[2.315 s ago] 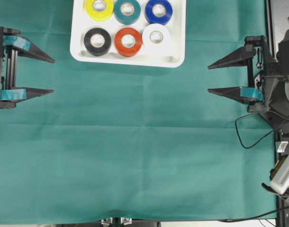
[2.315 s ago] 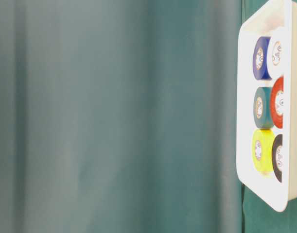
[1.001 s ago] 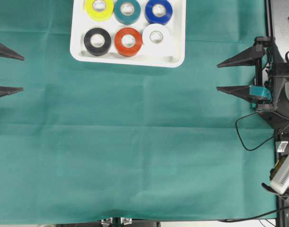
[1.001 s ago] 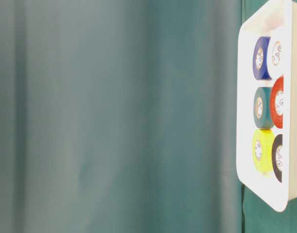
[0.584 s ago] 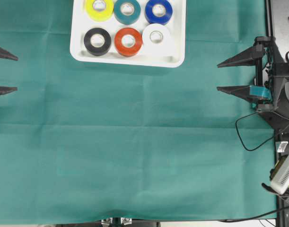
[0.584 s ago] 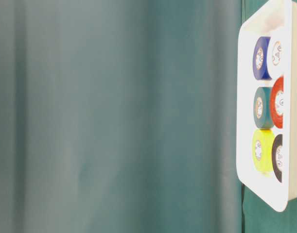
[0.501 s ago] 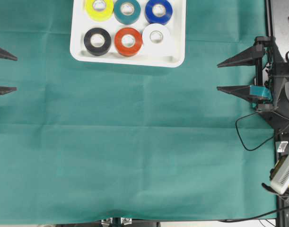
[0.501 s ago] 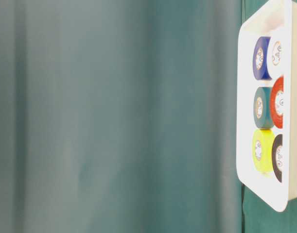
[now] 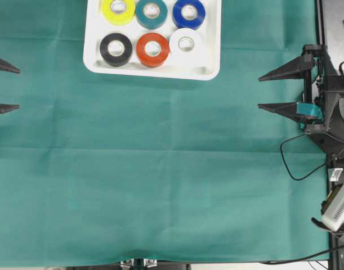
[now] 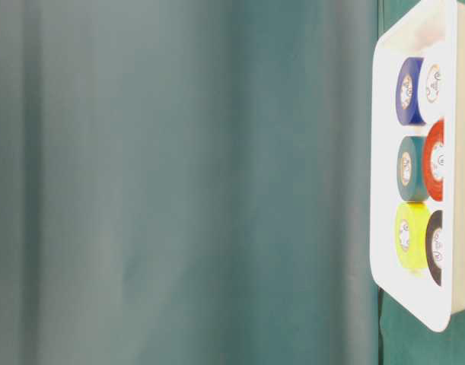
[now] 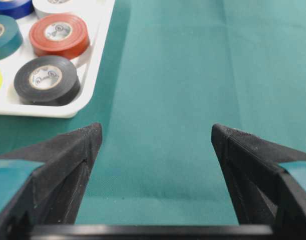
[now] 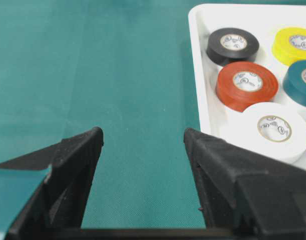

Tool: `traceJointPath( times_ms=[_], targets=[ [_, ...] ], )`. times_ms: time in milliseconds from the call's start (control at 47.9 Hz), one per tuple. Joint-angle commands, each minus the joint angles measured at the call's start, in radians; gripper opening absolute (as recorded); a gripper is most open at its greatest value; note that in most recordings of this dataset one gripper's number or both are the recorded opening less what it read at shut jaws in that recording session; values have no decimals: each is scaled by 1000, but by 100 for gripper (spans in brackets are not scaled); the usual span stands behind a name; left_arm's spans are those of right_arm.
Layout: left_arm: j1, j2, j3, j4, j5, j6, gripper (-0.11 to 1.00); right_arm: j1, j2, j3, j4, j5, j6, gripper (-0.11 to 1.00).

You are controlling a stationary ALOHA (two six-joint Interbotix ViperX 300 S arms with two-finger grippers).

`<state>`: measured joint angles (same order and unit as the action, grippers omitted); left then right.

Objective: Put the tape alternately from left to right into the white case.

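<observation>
Overhead, all six tapes sit in the case point(image 9: 208, 70) at the desk's far edge, so it looks basically done, and both wrist views show the left gripper point(image 11: 157, 135) and right gripper point(image 12: 142, 137) wide open, holding nothing.

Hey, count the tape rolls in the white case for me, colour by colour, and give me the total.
Yellow tape roll: 1
Teal tape roll: 1
Blue tape roll: 1
Black tape roll: 1
Red tape roll: 1
White tape roll: 1
Total: 6 rolls, all inside the white case.
</observation>
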<state>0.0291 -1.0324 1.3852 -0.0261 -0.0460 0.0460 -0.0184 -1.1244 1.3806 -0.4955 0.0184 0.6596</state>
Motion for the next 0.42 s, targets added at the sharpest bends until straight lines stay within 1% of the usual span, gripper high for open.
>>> traceJointPath(
  times_ms=[0, 396],
  targets=[
    [3, 5, -12, -2, -5, 2, 57, -3, 8, -12, -2, -5, 0, 76],
    [3, 5, -18, -2, -3, 2, 57, -3, 8, -14, -2, -5, 0, 76]
  ],
)
